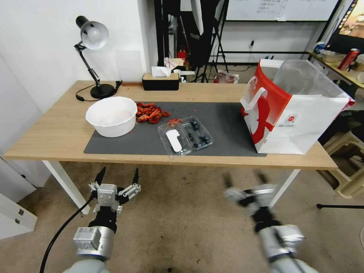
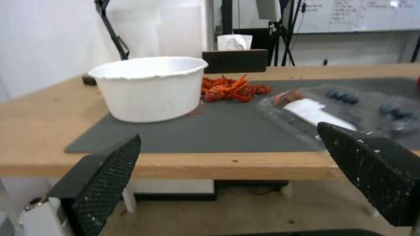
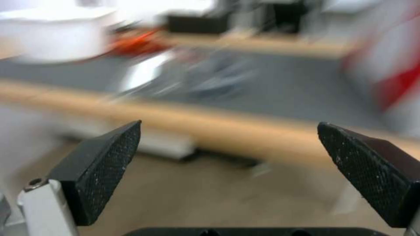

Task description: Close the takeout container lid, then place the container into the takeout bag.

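The takeout container (image 1: 185,136) lies open on the grey mat (image 1: 227,121) near the table's (image 1: 49,132) front edge, its labelled lid (image 1: 174,141) flat beside the berry half. The takeout bag (image 1: 292,110) stands upright at the far right. Both the left claw (image 1: 117,177) and right claw (image 1: 244,178) are held in front of the table edge, spread wide and empty, though the right one is blurred.
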### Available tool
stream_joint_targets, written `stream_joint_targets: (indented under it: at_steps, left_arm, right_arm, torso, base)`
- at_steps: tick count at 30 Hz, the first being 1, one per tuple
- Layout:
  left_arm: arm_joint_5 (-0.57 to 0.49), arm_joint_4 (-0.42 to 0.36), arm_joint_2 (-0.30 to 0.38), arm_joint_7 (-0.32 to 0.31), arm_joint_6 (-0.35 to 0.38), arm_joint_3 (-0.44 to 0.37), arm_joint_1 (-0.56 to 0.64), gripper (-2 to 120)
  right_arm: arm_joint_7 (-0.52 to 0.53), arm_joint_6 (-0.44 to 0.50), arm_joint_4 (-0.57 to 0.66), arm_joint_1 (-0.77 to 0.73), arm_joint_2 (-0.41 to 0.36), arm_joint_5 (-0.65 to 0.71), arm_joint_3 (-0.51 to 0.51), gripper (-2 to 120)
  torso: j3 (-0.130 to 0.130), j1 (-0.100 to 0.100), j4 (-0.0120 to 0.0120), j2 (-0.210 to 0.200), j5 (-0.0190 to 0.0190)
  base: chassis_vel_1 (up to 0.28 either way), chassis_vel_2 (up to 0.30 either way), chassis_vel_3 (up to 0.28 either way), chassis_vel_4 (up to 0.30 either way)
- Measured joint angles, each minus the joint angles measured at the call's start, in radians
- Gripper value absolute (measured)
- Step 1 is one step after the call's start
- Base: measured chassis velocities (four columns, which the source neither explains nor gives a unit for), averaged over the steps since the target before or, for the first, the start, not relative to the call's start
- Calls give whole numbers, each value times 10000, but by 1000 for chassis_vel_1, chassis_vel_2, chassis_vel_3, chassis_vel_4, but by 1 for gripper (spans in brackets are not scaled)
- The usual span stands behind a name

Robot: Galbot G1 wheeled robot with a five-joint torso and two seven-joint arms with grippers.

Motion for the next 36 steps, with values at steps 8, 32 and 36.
stream_joint_targets:
  at_steps: [8, 32, 36]
  left_arm:
    - [-209, 163, -418, -340, -90, 579, 218, 100]
    - [-197, 1594, -470, 151, -454, 176, -556, 100]
    - [-202, 1606, -468, 167, -457, 166, -566, 100]
  right_arm:
    - [-243, -255, -188, 363, -168, 277, -58, 100]
    - [41, -157, -1115, 3065, -1532, 2860, 243, 100]
    - [360, -452, -1635, 4094, -1908, 3475, 10, 100]
  torso:
    - [0, 0, 4, 0, -6]
    - [-1, 0, 6, 0, 3]
    - [0, 1, 5, -1, 0]
  base:
    - [0, 0, 0, 0]
    - [0, 0, 0, 0]
    - [0, 0, 0, 0]
